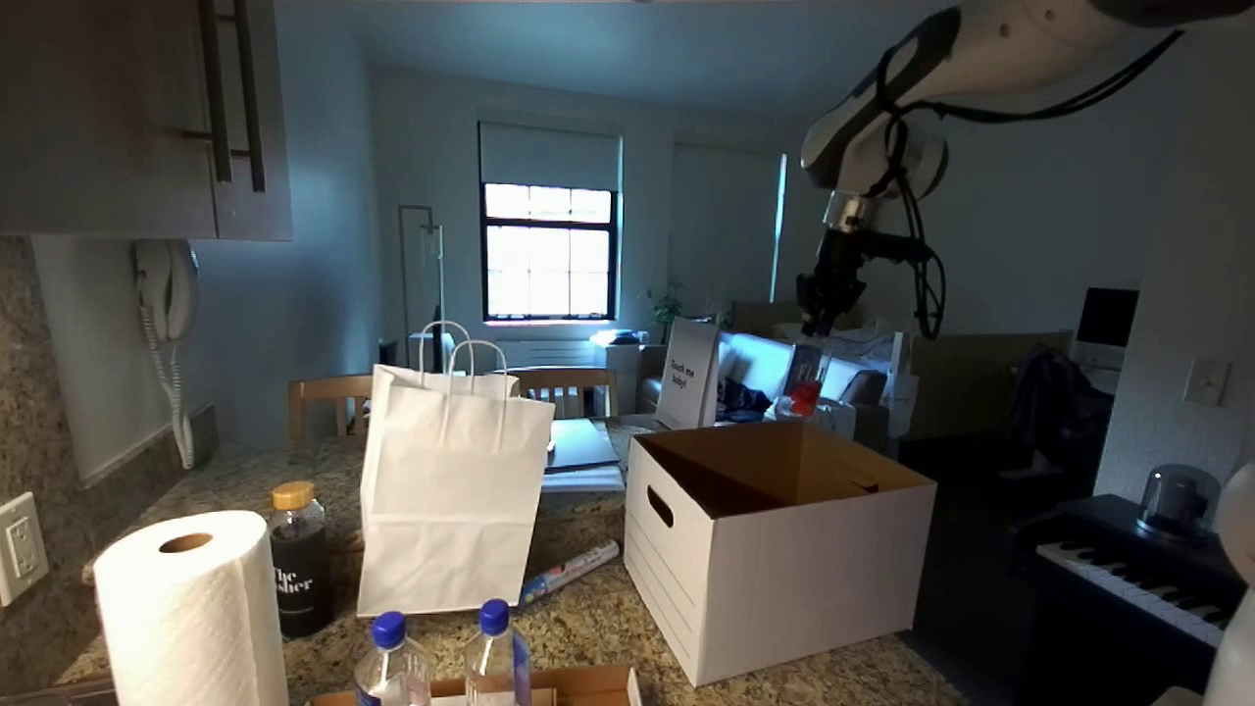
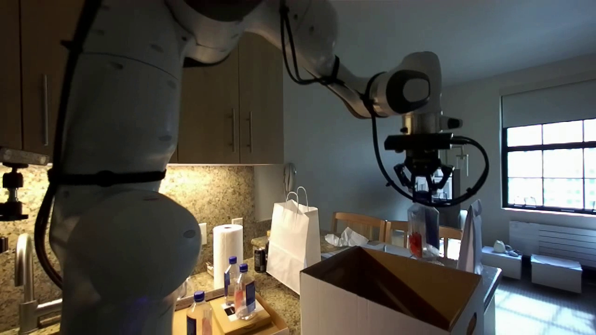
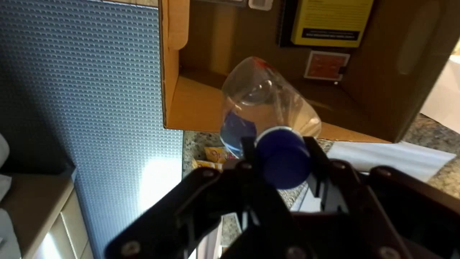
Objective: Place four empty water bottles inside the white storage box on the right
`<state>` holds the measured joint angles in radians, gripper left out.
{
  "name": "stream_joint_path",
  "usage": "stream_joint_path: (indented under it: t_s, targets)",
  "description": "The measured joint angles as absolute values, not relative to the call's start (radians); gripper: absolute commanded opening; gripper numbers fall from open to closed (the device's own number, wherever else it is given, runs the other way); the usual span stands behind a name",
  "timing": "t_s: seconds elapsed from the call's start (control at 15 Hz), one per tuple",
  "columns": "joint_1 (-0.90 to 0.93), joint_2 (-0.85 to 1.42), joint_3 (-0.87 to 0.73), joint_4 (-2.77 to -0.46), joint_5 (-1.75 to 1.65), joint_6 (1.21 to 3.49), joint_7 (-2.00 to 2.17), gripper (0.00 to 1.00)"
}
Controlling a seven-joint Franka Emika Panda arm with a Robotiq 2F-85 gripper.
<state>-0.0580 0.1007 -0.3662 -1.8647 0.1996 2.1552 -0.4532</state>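
Observation:
My gripper (image 1: 818,326) is shut on the blue cap of a clear water bottle (image 1: 808,378). In the other views the gripper (image 2: 422,188) (image 3: 282,153) also holds this bottle (image 2: 423,228) (image 3: 266,97). The bottle hangs down with red inside near its base, close to the far rim of the white storage box (image 1: 814,579) (image 2: 344,302) (image 3: 406,54). I cannot tell how much of it is over the opening. Three more bottles (image 2: 199,316) (image 2: 230,281) (image 2: 245,298) stand on and beside the brown tray; two show in an exterior view (image 1: 392,672) (image 1: 497,657).
Inside the box lie a yellow book (image 3: 332,21) and a red card pack (image 3: 326,65). A white paper bag (image 1: 451,500), paper towel roll (image 1: 196,608), dark bottle (image 1: 297,564) and tube (image 1: 571,571) stand or lie beside it. A white sign (image 1: 688,373) stands behind the box.

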Motion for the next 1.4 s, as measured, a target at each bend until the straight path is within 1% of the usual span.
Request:
stream_joint_path:
  t_s: [0.27,0.47,0.87,1.4]
  targets:
    - [-0.147,0.337,-0.266,-1.695,0.192,2.129,-0.452,0.15]
    - [-0.193,0.440,-0.198,-1.605,0.188,2.080,-0.452,0.15]
    - [-0.212,0.548,-0.152,-1.523,0.109,2.041,-0.448,0.15]
    - [-0.241,0.585,-0.126,-1.536,0.088,2.048,-0.448,0.15]
